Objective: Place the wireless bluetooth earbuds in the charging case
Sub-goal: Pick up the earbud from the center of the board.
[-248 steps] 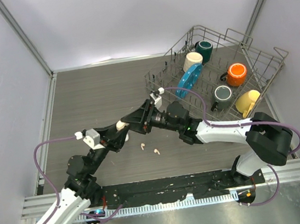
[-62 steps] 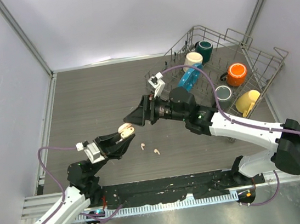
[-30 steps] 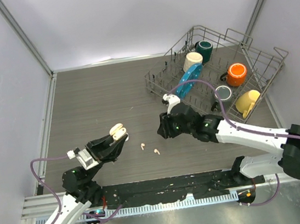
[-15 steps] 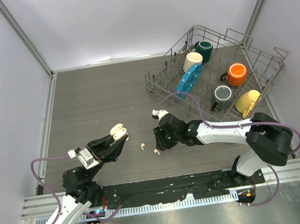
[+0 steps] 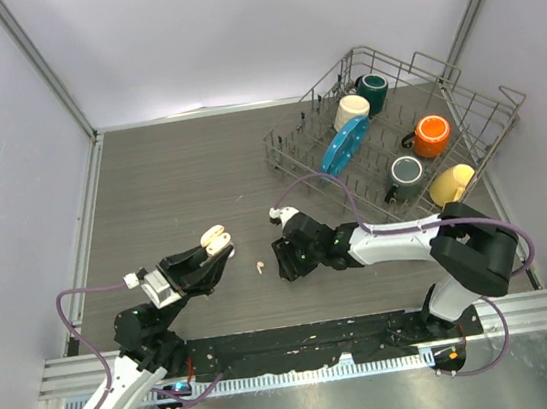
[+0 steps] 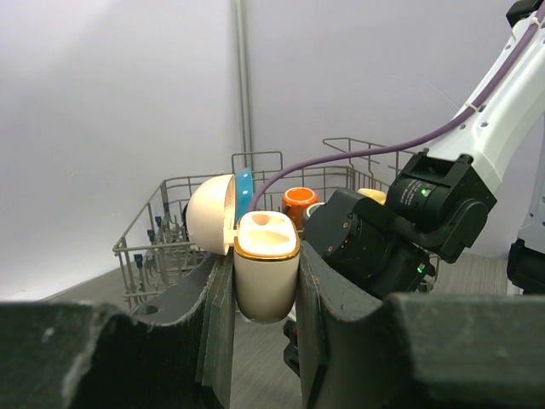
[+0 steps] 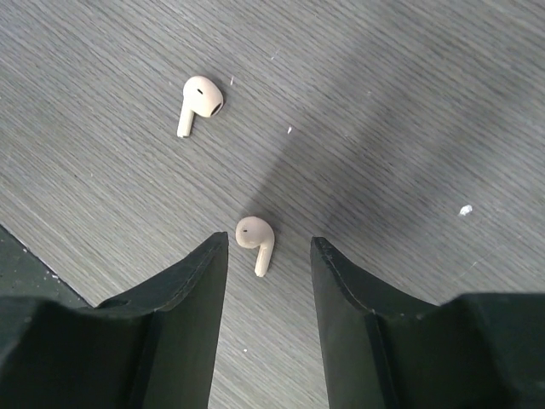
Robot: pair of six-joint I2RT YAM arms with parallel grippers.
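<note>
Item: peach earbud [image 7: 255, 240]. It lay on the table [image 7: 409, 102] between the jaws of the right gripper [image 7: 266, 249], which stood part open and empty. Its twin [image 5: 259, 265] lay near, at ten o'clock. Farther that way the left gripper [image 6: 266, 256] clamped the open charging case [image 6: 266, 281]. Risk: on closing, the rounded bud seemed likely to squirt sideways.

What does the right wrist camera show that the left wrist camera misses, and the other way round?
Right wrist only: one pale earbud lying inside the open right gripper, touching neither finger, and a second earbud farther off. Left wrist only: the open charging case clamped in the left gripper, the wire dish rack with an orange mug, and the right arm. Both: the camera's own dark fingers and the grey wood-grain table.
</note>
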